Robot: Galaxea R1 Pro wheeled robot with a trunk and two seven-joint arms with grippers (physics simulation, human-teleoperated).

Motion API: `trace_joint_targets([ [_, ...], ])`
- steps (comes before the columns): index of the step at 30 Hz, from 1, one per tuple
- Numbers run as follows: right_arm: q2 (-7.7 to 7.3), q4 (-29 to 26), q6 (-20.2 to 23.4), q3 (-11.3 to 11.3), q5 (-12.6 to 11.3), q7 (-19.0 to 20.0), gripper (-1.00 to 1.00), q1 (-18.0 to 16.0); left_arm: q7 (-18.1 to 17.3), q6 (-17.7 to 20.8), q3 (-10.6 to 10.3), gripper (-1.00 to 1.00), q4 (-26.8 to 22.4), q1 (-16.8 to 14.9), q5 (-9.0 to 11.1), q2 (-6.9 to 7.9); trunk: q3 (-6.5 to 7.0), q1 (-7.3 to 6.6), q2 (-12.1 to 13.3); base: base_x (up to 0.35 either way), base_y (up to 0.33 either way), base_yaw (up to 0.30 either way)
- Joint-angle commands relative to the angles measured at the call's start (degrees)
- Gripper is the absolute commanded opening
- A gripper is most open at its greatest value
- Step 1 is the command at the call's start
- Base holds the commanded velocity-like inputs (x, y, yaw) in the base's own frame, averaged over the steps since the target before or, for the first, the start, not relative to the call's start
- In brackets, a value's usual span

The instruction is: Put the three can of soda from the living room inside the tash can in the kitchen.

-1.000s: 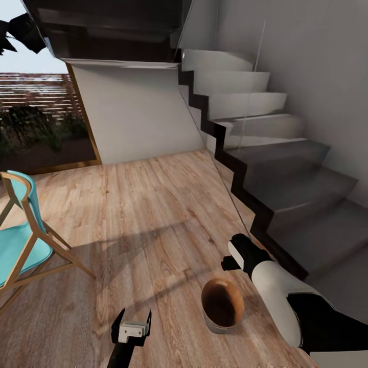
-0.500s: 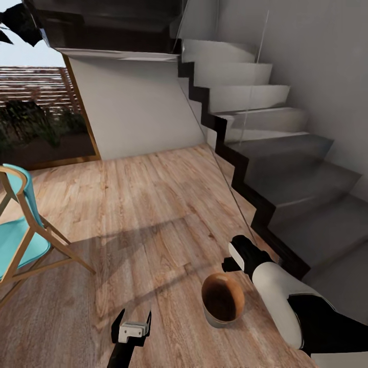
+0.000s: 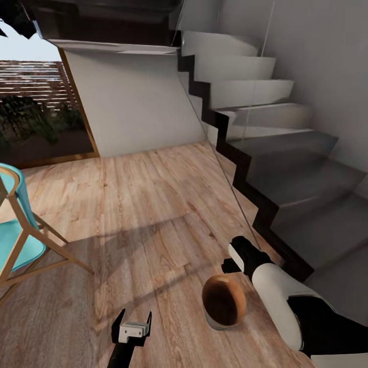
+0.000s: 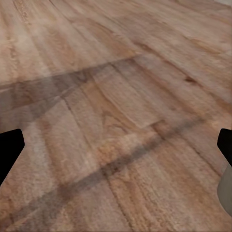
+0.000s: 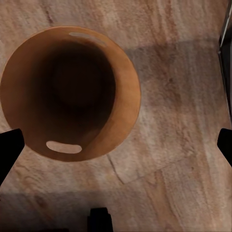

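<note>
Fingers of both grippers, left (image 3: 132, 321) and right (image 5: 116, 140), stand wide apart and empty (no can held); right hangs above the bin (image 3: 223, 301), probably for dropping.

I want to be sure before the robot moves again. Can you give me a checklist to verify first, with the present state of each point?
1. Trash can upright on the wood floor: ok.
2. Trash can holds soda cans: not ok; the right wrist view shows its copper inside bare.
3. Left gripper open and free: ok.
4. Right gripper open, nothing between its fingers: ok.
5. Distance to staircase at the right: cannot tell.
6. Turquoise chair apart from the left arm: ok.
</note>
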Motion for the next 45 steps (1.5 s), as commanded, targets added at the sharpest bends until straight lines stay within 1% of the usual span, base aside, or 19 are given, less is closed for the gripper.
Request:
trace_joint_targets([
  [1, -0.01, 0.0, 0.0, 0.0, 0.0, 0.0, 1.00, 0.0, 0.0, 0.0, 0.0, 1.00, 0.0, 0.0, 0.0, -0.01, -0.09, 0.00, 0.0, 0.024, 0.000, 0.000],
  [6, -0.08, 0.0, 0.0, 0.0, 0.5, 0.0, 1.00, 0.0, 0.0, 0.0, 0.0, 1.00, 0.0, 0.0, 0.1, -0.02, -0.52, 0.00, 0.0, 0.010, 0.000, 0.000],
  [11, -0.04, 0.0, 0.0, -0.1, 1.8, 0.0, 1.00, 0.0, 0.1, 0.0, 0.1, 1.00, 0.0, 0.0, 0.1, -0.03, -0.96, 0.00, 0.0, 0.002, 0.000, 0.000],
  [16, -0.04, 0.0, 0.0, -0.1, 1.9, 0.0, 1.00, 0.1, 0.1, 0.0, 0.1, 1.00, 0.0, 0.0, 0.1, -0.02, -1.39, 0.00, 0.0, 0.000, 0.000, 0.000],
  [30, -0.11, 0.0, -0.1, -0.1, 2.2, 0.0, 1.00, 0.1, 0.1, 0.1, 0.0, 1.00, 0.0, -0.1, 0.0, 0.00, -5.06, 3.07, -5.6, 0.000, 0.000, 0.000],
  [34, -0.12, 0.0, -1.8, -0.1, 2.3, 0.1, 1.00, 0.3, 0.0, 0.1, 0.0, 1.00, 0.0, 0.0, 0.0, -0.02, -5.16, 3.07, -5.6, 0.000, 0.000, 0.000],
  [42, -0.17, 0.0, -2.4, -0.1, 2.3, 0.2, 1.00, 0.5, 0.0, 0.0, 0.0, 1.00, 0.0, 0.0, 0.0, -0.01, -5.19, 3.07, -5.6, 0.000, 0.000, 0.000],
  [45, -0.57, 0.0, -2.5, -0.2, 2.3, 0.2, 1.00, 0.5, 0.1, 0.1, 0.0, 1.00, 0.0, 0.0, 0.0, -0.01, -5.19, 3.07, -5.6, 0.000, 0.000, 0.000],
])
